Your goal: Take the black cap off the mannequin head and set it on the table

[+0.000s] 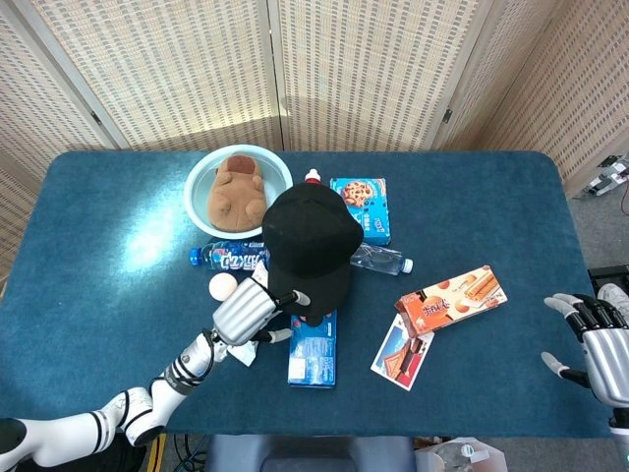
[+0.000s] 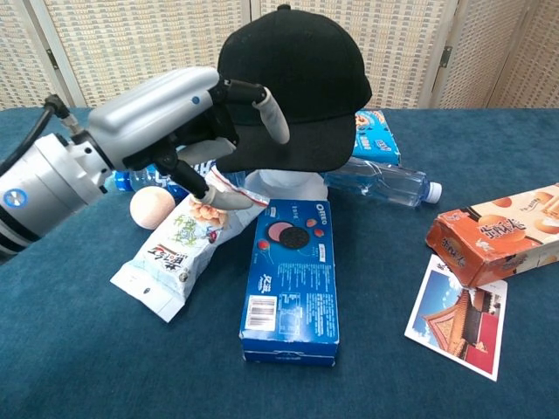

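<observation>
Table (image 1: 98,256) covered in blue cloth, and we sweep from the left: a pale blue bowl (image 1: 201,179) at the back holds a brown plush toy (image 1: 234,189), with a blue-labelled bottle (image 1: 228,258) lying in front of it and an egg (image 1: 222,286) just beside that. Left hand (image 2: 188,122) is right at the brim of the black cap (image 2: 293,87), fingers (image 2: 272,118) spread wide, one up over the brim edge and another below it above the snack bag (image 2: 179,253); nothing is gripped, and whether a fingertip touches the brim I cannot tell. Cap sits squarely on the white mannequin head (image 2: 288,185), upright in the middle of the table, brim facing the robot. Oreo box (image 2: 293,279) lies flat just in front of the head. Behind the cap, a blue cookie box (image 1: 361,206), and a clear water bottle (image 2: 380,182) lying on its side to the right. Further right, an orange wafer box (image 2: 493,231) resting over the corner of a postcard (image 2: 456,316). Far right, off the table edge, right hand (image 1: 600,339) hangs with fingers apart, holding nothing.
</observation>
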{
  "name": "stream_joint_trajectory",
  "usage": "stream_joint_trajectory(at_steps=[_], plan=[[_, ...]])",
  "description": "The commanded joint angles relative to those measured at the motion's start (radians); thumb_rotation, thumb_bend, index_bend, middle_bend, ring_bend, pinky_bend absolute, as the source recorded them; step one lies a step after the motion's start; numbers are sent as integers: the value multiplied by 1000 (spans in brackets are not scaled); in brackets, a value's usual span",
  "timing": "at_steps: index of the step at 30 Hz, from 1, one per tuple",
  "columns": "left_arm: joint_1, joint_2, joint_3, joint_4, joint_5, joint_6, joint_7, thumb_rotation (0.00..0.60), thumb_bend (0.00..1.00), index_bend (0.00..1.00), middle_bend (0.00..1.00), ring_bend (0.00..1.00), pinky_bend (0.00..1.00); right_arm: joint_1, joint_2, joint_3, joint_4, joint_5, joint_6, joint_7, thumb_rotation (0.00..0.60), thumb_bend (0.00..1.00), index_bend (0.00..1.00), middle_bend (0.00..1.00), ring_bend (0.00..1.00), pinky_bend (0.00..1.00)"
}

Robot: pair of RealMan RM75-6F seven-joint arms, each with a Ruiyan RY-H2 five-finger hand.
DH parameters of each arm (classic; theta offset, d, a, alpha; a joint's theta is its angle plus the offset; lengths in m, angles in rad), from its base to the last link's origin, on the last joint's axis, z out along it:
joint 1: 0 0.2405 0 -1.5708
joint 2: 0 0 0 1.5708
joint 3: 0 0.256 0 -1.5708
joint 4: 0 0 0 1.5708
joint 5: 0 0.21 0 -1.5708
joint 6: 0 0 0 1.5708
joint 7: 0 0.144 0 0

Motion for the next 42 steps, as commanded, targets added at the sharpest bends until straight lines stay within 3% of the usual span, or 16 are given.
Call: stream_joint_trajectory(at_steps=[1,13,29,42], plan=[[-23,-40,-12,45,-15,6,-8,600,49,426,1000,1000,1000,-1,0,0,1,1,0,2,600,75,277,263,188,226],[-74,-130,-20,165,-51,26,-2,600,143,470,1000,1000,1000,-8,-5,0,23,7,5,25,600,75,277,263,189,226],[-102,-165,-20,222,-79,71,-35,600,346,510,1000,1000,1000,-14,-6,0,35,10,6,39,600,75,277,262,188,226],[-105,-158,-50,211,-116,128,-102,600,385,604,1000,1000,1000,-17,-2,2,27,6,13,32,600,76,277,262,188,226]])
